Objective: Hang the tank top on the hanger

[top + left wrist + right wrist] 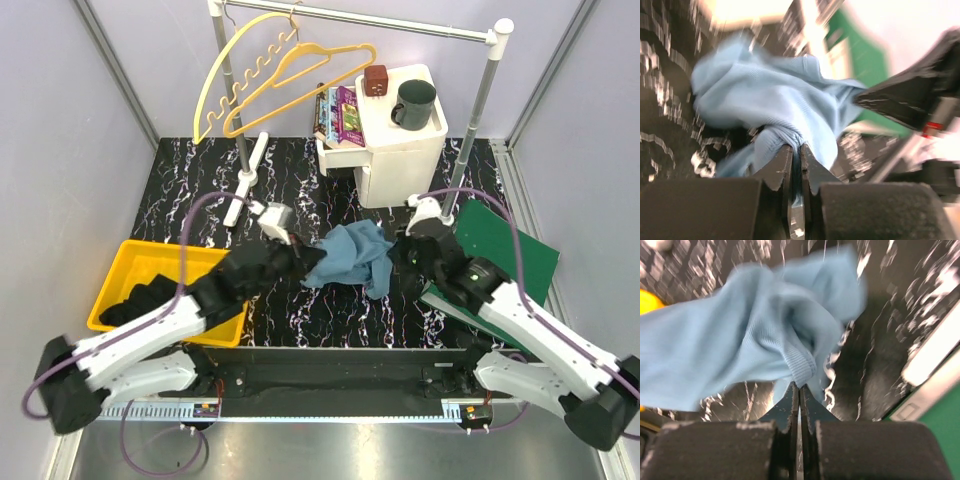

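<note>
Quick status for you: you're right at the start of this one, only the grab and lift are done.

The tank top [348, 255] hangs bunched in the air above the black marbled mat [300, 320], not spread out at all. Your left gripper [303, 257] is on it from the 9 o'clock side, the right gripper [402, 250] from 3 o'clock. In the left wrist view the left gripper [796, 150] has its jaws pinched down on a rolled fold of the fabric [775, 95]. The right wrist view shows the same deal: the right gripper [800, 390] is closed tight, with the ribbed hem [802, 367] caught at its tips. So both are clamped on cloth. I can't tell which parts of the shirt you've actually got, whether straps or bottom hem.

The hanger [303, 99] is up at roughly 11 o'clock from the shirt, hooked on the rail [360, 18] next to the paler wavy one [203, 100], well apart from the shirt and untouched.

Left to do, as I read it: open the shirt out, find the straps, and get them over the hanger's shoulders. Basically everything that matters.
</note>
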{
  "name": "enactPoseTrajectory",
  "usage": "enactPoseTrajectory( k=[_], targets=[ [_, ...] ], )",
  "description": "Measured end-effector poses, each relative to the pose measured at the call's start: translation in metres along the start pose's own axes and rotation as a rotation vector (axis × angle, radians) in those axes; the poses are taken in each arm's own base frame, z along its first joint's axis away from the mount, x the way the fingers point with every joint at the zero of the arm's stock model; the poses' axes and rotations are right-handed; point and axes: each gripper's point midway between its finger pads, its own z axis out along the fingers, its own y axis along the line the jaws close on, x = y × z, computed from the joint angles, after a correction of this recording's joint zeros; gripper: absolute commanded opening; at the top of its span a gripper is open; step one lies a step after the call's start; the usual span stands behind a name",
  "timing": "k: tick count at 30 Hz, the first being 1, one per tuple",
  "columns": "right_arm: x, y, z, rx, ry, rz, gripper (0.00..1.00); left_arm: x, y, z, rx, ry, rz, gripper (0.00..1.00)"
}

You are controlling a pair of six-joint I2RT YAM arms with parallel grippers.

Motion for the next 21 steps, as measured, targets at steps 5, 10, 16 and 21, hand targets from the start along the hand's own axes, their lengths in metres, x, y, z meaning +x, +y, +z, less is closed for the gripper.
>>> enactPoseTrajectory(
  k=[5,10,16,21],
  targets=[
    [-0.038,-0.003,-0.036,-0.003,-0.146,0.002,0.0,-0.049,-0.017,-0.04,0.081,-0.144,-0.024,0.24],
    [-0.035,-0.008,-0.024,0.039,-0.124,-0.026,0.0,-0.062,0.047,-0.008,-0.087,-0.129,-0.065,0.81],
    [0.004,-0.02,0.021,0.122,0.027,-0.069,0.01,-0.027,0.111,0.018,-0.261,0.0,-0.097,0.87],
    [0.016,-0.03,0.035,0.158,0.066,-0.07,0.06,-0.004,0.117,0.006,-0.252,0.01,-0.074,0.84]
  ],
)
